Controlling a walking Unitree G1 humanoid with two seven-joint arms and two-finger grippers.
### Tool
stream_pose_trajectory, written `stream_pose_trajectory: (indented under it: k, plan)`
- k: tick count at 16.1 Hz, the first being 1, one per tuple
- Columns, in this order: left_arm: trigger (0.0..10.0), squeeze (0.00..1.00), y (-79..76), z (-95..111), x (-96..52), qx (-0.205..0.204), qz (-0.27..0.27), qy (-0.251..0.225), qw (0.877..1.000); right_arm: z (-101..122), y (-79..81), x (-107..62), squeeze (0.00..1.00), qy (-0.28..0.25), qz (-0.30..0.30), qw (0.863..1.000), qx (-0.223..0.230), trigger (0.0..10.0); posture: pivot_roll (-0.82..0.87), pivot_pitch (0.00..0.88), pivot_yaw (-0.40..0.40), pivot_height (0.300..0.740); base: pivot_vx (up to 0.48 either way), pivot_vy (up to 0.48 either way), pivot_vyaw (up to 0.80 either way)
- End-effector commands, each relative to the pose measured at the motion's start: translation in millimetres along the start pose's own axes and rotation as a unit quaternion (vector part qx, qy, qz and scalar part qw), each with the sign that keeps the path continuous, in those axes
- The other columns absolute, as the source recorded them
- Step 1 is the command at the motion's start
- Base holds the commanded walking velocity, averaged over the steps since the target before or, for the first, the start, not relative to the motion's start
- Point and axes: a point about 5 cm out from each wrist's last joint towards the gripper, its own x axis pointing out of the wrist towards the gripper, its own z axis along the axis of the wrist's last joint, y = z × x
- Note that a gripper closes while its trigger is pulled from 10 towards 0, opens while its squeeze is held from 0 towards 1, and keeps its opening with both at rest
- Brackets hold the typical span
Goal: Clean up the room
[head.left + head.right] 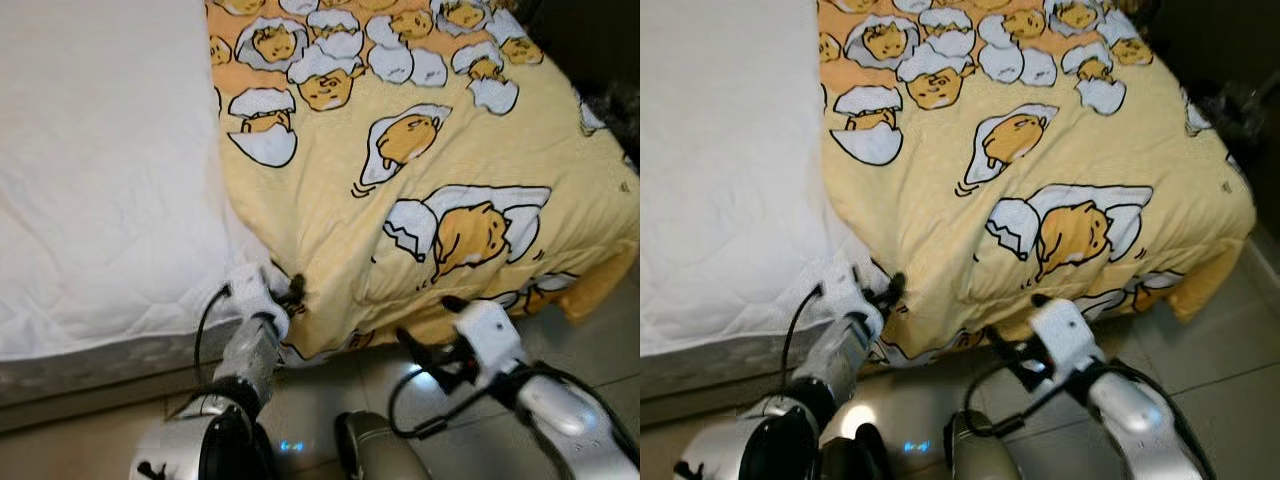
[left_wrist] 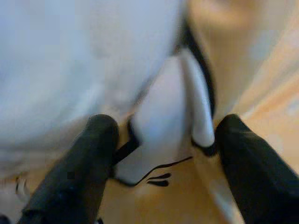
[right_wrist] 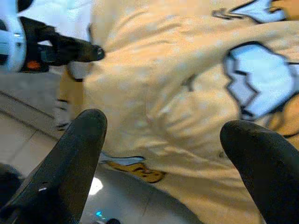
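Note:
A yellow blanket [image 1: 440, 150] printed with cartoon egg figures covers the right part of a bed and hangs over its foot edge. The white mattress [image 1: 90, 170] lies bare on the left. My left gripper [image 1: 297, 292] is at the blanket's lower left corner, open; in the left wrist view its fingers [image 2: 88, 158] stand wide apart with the blanket's edge [image 2: 168, 116] between them. My right gripper [image 1: 425, 320] is open just below the hanging edge; the right wrist view has the blanket's fold [image 3: 173, 93] in front of it and the left gripper's fingers [image 3: 70, 49] off to the side.
Grey tiled floor [image 1: 600, 340] runs along the foot of the bed. A dark area with dim objects [image 1: 605, 100] lies past the bed's right side. The mattress side [image 1: 90, 365] faces me at lower left.

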Motion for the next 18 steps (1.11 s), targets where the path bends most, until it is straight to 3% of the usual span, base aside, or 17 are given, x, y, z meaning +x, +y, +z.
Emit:
stream_pose_trajectory:
  k: [1,4,6,10,11,12,13,14,15,16,18]
  plan:
    - [0.0,0.00,17.0,-7,-5.2,-0.037,0.037,0.002,0.999,-6,6.4,0.4,0.00,0.011,0.013,1.000,0.014,10.0,-0.32,0.169,-0.053,0.740,0.000,0.000,0.00]
    - [0.0,0.00,41.4,-13,-15.0,-0.054,0.064,-0.011,0.996,-9,15.8,0.8,0.00,0.010,0.019,0.999,0.026,10.0,-0.29,0.173,-0.031,0.740,0.000,0.000,0.00]
    - [0.0,0.00,60.8,-23,-26.5,-0.038,0.074,-0.012,0.996,-11,21.5,-0.2,0.00,0.009,0.019,0.999,0.033,10.0,-0.29,0.171,-0.016,0.740,0.000,0.000,0.00]
    - [0.0,0.00,94.1,-36,-48.2,-0.020,0.103,-0.009,0.994,-13,17.4,-1.7,0.00,0.010,0.005,0.999,0.034,10.0,-0.28,0.161,0.009,0.740,0.000,0.000,0.00]
    - [0.0,0.00,99.6,-40,-55.8,0.019,0.094,-0.007,0.995,-13,12.9,0.2,0.00,0.006,-0.012,0.999,0.032,10.0,-0.27,0.143,0.021,0.740,0.000,0.000,0.00]
    - [0.0,0.00,93.9,-35,-57.3,0.105,0.062,-0.019,0.992,-9,6.7,3.0,0.00,-0.004,-0.042,0.999,0.030,10.0,-0.26,0.129,0.027,0.740,0.000,0.000,0.00]
    - [6.6,0.00,82.8,-23,-59.8,0.194,0.025,-0.056,0.979,-5,-0.4,6.1,0.00,-0.016,-0.076,0.996,0.037,10.0,-0.25,0.108,0.034,0.740,0.000,0.000,0.00]
    - [6.6,0.00,76.9,-16,-61.6,0.223,0.011,-0.079,0.972,-3,-3.4,7.4,0.00,-0.021,-0.089,0.995,0.043,10.0,-0.24,0.103,0.035,0.740,0.000,0.000,0.00]
    - [10.0,0.00,70.3,7,-73.1,0.261,0.019,-0.148,0.954,-1,-9.0,10.5,0.00,-0.031,-0.116,0.991,0.061,10.0,-0.23,0.079,0.040,0.740,0.000,0.000,0.00]
    - [10.0,0.00,70.4,11,-77.5,0.262,0.026,-0.161,0.951,-1,-9.6,10.8,0.00,-0.032,-0.121,0.990,0.064,10.0,-0.23,0.079,0.040,0.740,0.000,0.000,0.00]
    - [10.0,0.00,77.5,22,-103.4,0.256,0.087,-0.192,0.943,-5,-14.9,19.0,0.00,-0.028,-0.135,0.987,0.086,10.0,-0.19,0.045,0.040,0.740,0.000,0.000,0.00]
